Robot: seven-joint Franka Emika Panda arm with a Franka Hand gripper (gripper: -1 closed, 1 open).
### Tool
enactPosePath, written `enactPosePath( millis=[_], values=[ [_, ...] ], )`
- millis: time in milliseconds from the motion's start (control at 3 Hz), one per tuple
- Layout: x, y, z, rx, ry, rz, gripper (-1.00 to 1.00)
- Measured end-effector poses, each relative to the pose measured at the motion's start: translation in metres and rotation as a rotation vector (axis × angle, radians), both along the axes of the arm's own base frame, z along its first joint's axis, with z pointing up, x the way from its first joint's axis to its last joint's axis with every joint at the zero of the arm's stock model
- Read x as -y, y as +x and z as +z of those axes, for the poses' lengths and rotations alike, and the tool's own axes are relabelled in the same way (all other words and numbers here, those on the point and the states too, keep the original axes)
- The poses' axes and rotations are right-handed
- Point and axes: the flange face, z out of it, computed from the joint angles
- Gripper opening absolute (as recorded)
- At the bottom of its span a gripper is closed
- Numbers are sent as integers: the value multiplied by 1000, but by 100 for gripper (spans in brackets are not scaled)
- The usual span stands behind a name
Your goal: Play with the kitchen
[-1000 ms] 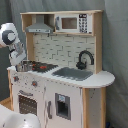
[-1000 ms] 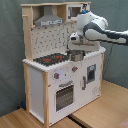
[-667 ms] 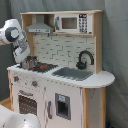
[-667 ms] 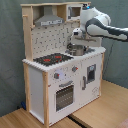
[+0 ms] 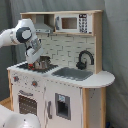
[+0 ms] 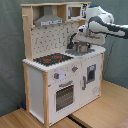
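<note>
The kitchen (image 5: 60, 95) (image 6: 60, 85) is a tall white and light-wood toy with an oven door, knobs, a black hob (image 6: 52, 59), a grey sink (image 5: 73, 73) and a black tap (image 5: 85, 58). A small metal pot (image 5: 44, 63) (image 6: 80, 47) hangs from my gripper above the counter. In the first exterior view my arm reaches in from the left, and my gripper (image 5: 36, 59) (image 6: 81, 39) hangs right at the pot. It is holding the pot.
A hood (image 5: 42, 27) and a toy microwave (image 5: 75, 22) hang over the counter, close above my arm. A tiled back wall stands behind the hob. The kitchen stands on a wooden table (image 6: 100, 112) before a grey curtain. Something white lies at the first exterior view's bottom left.
My arm has swung from the first exterior view's left edge in over the hob, and my gripper has carried the pot along. The pot has moved clearly toward the sink.
</note>
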Motion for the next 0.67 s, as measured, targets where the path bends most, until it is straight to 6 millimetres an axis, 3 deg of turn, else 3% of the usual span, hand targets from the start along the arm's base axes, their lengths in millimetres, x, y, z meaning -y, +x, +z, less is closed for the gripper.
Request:
enactPosePath(
  millis=[333, 667],
  values=[
    [50, 27, -7, 9, -10, -92, -100],
    [77, 52, -18, 5, -31, -143, -100]
  ],
)
